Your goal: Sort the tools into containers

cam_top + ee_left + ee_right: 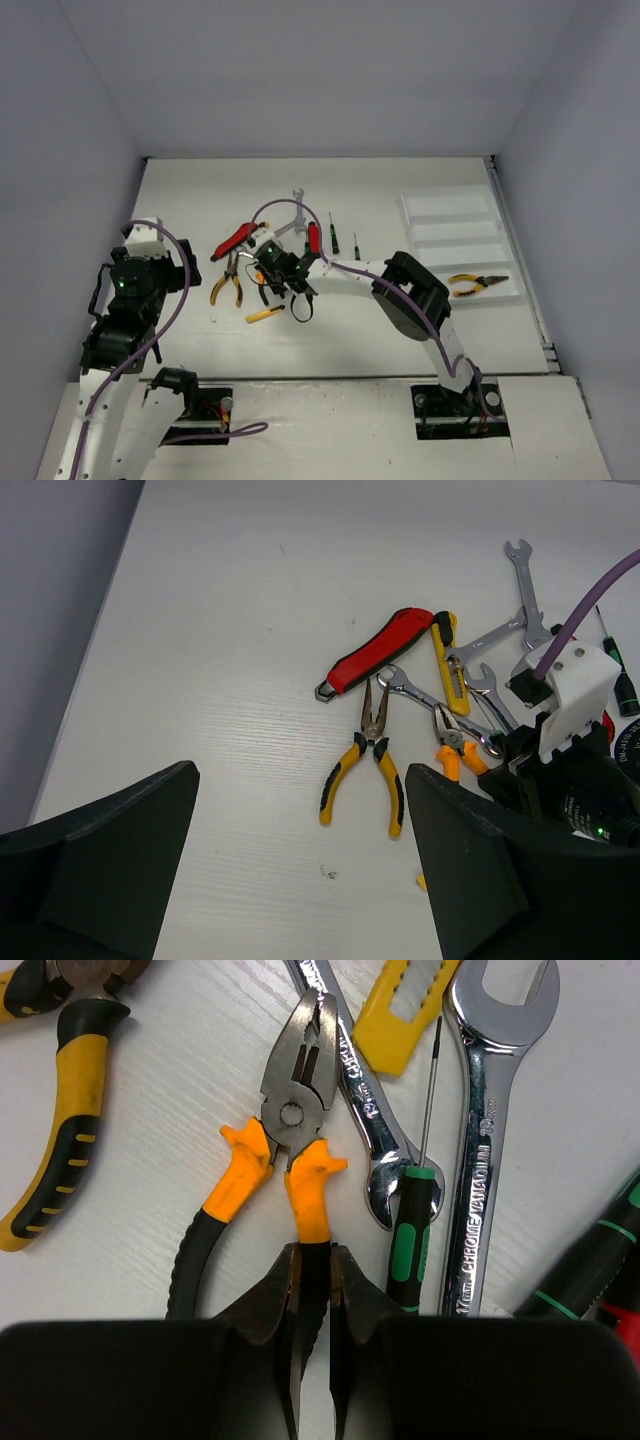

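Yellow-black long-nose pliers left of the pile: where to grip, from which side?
Probably from straight above, pinching the long-nose pliers across the pivot. They lie flat with handles splayed, so the pivot is the narrow solid part, bare table either side. Skip the nose: its tip ends near the red-handled cutter.

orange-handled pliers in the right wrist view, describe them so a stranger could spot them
Start at the heap of tools left of the white tray. The pliers lie beside the wrenches there, one handle pinched in the shut right gripper. Their blunt grey head and orange grips running into black set them apart from the long-nosed yellow-and-black pliers alongside.
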You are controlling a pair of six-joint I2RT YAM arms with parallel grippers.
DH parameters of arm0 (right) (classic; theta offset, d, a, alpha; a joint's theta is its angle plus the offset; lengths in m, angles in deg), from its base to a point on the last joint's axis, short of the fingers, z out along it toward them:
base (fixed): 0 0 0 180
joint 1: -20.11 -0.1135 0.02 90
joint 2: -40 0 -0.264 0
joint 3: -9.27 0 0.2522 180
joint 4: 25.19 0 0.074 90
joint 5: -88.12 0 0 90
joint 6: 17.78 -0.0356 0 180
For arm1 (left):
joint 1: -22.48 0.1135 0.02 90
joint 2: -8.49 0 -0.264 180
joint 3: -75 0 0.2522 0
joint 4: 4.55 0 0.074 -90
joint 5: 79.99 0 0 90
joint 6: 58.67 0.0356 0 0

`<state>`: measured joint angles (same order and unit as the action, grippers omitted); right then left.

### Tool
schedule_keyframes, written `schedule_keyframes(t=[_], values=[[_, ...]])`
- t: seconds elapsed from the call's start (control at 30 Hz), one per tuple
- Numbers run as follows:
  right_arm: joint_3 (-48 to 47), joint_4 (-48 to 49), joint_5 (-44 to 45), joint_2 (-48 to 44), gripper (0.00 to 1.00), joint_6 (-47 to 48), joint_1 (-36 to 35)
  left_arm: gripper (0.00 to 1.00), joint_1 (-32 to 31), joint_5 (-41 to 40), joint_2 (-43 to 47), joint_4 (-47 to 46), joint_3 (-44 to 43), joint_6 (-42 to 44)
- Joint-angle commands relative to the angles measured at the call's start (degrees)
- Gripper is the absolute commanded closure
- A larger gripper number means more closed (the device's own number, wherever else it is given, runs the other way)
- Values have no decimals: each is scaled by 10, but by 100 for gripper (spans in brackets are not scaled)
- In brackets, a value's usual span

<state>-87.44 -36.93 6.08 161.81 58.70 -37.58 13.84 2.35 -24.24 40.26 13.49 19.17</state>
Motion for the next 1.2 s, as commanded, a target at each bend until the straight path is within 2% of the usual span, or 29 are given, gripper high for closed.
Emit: schedule_keyframes(t=[0.0, 0.07, 0.2, 0.37, 0.5, 0.63, 0.8, 0.83, 0.9, 0.93, 1.03, 1.17], values=[[-14, 16, 28, -37, 100, 2, -1, 18, 3, -4, -7, -25, -9, 3], [-15, 18, 37, -66, 100, 0, -2, 18, 2, -4, -8, -25, -9, 2], [14, 23, 113, -147, 100, -19, -2, 18, 2, -4, -8, -25, -9, 3], [108, 22, 226, -262, 100, -85, 39, 18, 2, 1, -11, -25, -9, 3], [251, 21, 231, -364, 100, -181, 127, 18, 2, 1, -12, -24, -9, 3], [371, 9, 222, -485, 100, -243, 245, 18, 3, 3, -11, -25, -9, 3], [447, -50, 189, -590, 100, -263, 415, 18, 3, 7, -20, -25, -10, 2], [453, -57, 184, -601, 100, -263, 457, 18, 3, 8, -22, -24, -11, 2], [469, -69, 173, -615, 100, -262, 487, 18, 4, 10, -23, -24, -11, 2], [481, -73, 158, -622, 100, -261, 542, 18, 4, 9, -23, -23, -11, 3], [504, -73, 133, -622, 100, -265, 604, 18, 4, 7, -21, -24, -10, 2], [505, -68, 102, -595, 100, -269, 639, 18, 4, 8, -24, -24, -10, 0]])
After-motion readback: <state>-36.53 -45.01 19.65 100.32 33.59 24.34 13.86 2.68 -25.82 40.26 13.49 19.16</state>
